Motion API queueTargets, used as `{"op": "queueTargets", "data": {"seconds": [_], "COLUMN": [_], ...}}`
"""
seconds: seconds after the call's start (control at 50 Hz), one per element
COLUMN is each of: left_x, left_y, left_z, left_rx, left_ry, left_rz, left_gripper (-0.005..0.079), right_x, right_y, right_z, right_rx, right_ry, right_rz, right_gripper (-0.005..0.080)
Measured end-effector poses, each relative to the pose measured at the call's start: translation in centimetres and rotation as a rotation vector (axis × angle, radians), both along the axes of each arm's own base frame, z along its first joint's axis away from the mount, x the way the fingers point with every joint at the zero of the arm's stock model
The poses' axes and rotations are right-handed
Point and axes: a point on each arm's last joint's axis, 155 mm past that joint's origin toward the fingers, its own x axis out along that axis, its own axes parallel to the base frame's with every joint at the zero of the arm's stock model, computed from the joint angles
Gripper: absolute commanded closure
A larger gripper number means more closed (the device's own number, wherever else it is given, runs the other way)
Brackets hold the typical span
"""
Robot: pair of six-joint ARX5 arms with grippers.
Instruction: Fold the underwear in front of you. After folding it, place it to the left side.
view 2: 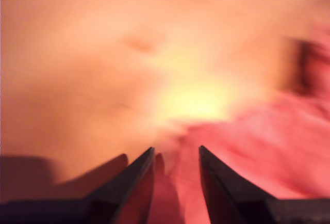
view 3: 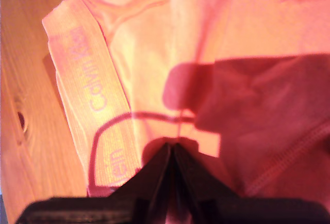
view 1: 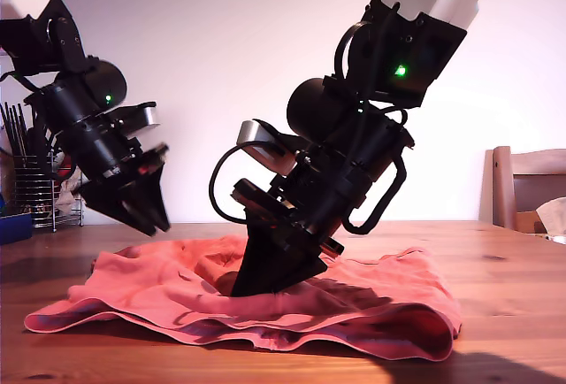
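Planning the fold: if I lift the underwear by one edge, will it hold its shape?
Probably not: the underwear lies wrinkled in soft waves, so it should droop and drag. It looks thin and light, likely bunching where my second pincer presses in. The waistband looks thicker, perhaps a firmer hold.

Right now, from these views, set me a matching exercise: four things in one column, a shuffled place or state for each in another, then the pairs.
1 my first gripper
2 my second gripper
3 underwear
4 chair

A fingers shut, down on the underwear
B spread on the wooden table
C fingers apart, above the underwear
D at the exterior view's right edge

Pairs: 1-C, 2-A, 3-B, 4-D
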Motion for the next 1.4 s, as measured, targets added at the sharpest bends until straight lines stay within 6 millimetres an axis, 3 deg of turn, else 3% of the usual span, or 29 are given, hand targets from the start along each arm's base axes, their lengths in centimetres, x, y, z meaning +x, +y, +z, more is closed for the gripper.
{"op": "queueTargets", "data": {"seconds": [0.14,0.22,0.38,0.48,0.6,0.74,1.08,1.4], "left_x": [-3.2,-4.5,-7.0,-9.0,-12.8,-13.3,-15.1,-17.0], "left_y": [-0.8,-0.9,-1.0,-1.4,-2.0,-2.7,-1.5,-0.2], "left_z": [-0.4,-0.6,-1.2,-2.6,-4.9,-4.9,-5.2,-5.6], "left_rx": [-0.057,-0.063,-0.04,-0.026,-0.021,-0.013,0.137,0.239], "left_ry": [0.145,0.203,0.289,0.334,0.429,0.421,0.422,0.48], "left_rz": [-0.026,-0.034,-0.066,-0.096,-0.135,-0.162,-0.182,-0.175], "left_gripper": [0.0523,0.0563,0.0564,0.056,0.056,0.056,0.056,0.056], "right_x": [0.0,-0.2,-0.6,-0.6,-0.6,-0.7,-1.1,-0.2], "right_y": [0.0,-0.1,-0.2,-0.2,-0.2,-0.2,-0.6,-3.4], "right_z": [0.0,-0.1,-0.1,-0.1,-0.1,-0.1,-0.2,1.3], "right_rx": [-0.001,-0.006,-0.014,-0.012,-0.011,-0.013,-0.029,-0.189], "right_ry": [0.002,0.009,0.029,0.029,0.03,0.034,0.054,-0.002], "right_rz": [0.001,0.001,0.006,0.008,0.009,0.01,0.008,-0.008], "right_gripper": [0.0763,0.0763,0.0763,0.0763,0.0763,0.0763,0.0763,0.0763]}}
